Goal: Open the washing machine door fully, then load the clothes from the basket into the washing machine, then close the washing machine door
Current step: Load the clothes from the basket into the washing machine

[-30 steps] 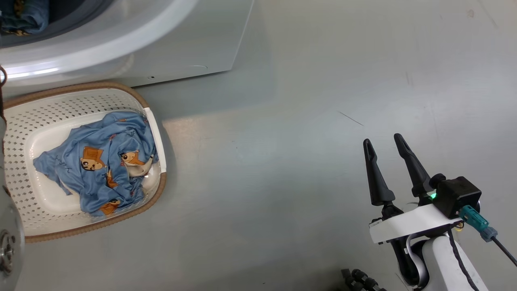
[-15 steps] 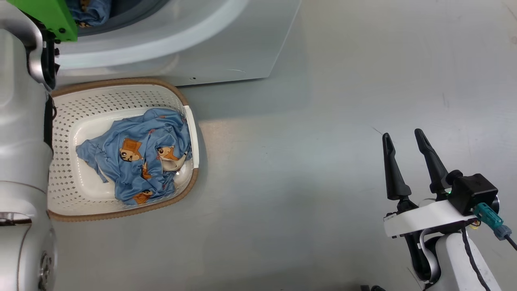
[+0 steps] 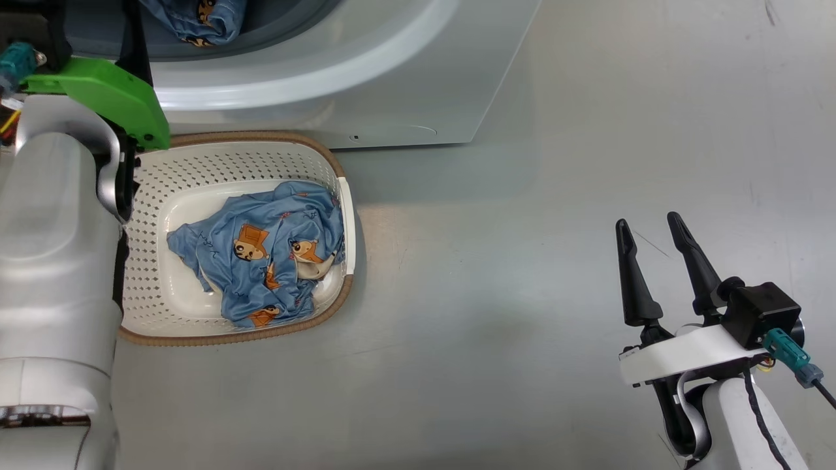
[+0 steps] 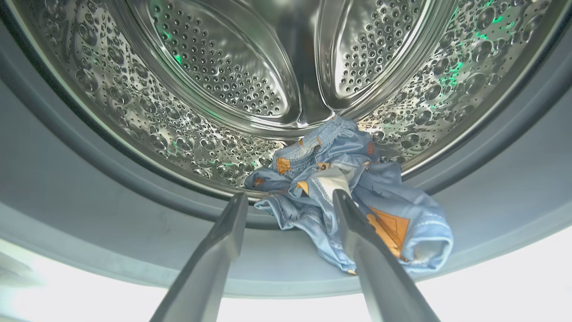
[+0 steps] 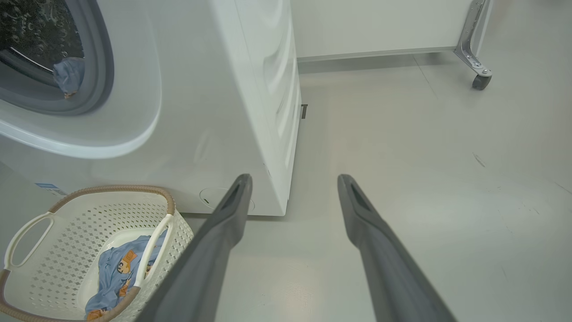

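A crumpled heap of light blue clothes (image 3: 261,261) with orange-brown figures is contained in the basket (image 3: 228,160), set on the floor (image 3: 490,294) just in front of the washing machine (image 3: 405,98). Another blue garment (image 4: 357,197) is draped over the grey gasket (image 4: 89,188) at the mouth of the drum (image 4: 223,67). The writing on a small blue label (image 5: 47,185) cannot be read. The left hand (image 4: 290,196) is spread near the garment, nothing gripped; contact cannot be judged. The right hand (image 3: 646,219) is spread and empty above the floor.
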`<state>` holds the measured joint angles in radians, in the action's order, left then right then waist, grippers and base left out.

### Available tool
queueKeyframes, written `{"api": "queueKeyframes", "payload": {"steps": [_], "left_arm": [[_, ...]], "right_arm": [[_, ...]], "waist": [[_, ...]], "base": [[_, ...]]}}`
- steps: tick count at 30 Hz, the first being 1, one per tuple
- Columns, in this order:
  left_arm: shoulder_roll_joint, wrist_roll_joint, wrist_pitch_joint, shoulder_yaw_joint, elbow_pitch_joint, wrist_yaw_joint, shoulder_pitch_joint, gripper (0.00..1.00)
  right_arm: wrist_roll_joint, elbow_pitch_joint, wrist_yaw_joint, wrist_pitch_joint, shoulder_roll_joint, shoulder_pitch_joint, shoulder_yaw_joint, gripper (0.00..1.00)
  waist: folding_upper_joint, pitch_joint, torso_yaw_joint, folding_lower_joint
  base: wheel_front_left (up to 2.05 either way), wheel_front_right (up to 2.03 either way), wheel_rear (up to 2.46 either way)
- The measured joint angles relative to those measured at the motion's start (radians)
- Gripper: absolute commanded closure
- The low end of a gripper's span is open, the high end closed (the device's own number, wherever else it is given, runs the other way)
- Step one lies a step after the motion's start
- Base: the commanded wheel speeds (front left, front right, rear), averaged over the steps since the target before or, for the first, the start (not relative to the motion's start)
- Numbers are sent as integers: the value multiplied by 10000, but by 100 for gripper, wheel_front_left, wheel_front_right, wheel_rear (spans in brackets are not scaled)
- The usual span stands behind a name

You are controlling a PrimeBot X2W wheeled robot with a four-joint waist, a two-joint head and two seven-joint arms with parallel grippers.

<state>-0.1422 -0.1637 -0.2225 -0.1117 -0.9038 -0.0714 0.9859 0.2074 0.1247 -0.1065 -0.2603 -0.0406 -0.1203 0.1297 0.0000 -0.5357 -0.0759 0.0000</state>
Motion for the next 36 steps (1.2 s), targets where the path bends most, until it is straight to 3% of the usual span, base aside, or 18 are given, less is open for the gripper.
{"api": "queueKeyframes", "payload": {"steps": [8,25,36], "left_arm": [[347,-307,-155,-19,842,-88,-1261,0],[539,-750,-209,159,2104,-69,-4506,0],[460,-895,-263,564,3206,288,-6194,0]], "right_arm": [[-19,35,-59,0,-4,4,-123,0],[-255,54,-71,0,-6,67,-439,0],[-635,-132,-100,0,-4,226,-798,0]], "waist": [[0,145,147,0],[0,523,291,0],[0,734,407,0]], "base": [[0,0,0],[0,0,0],[0,0,0]]}}
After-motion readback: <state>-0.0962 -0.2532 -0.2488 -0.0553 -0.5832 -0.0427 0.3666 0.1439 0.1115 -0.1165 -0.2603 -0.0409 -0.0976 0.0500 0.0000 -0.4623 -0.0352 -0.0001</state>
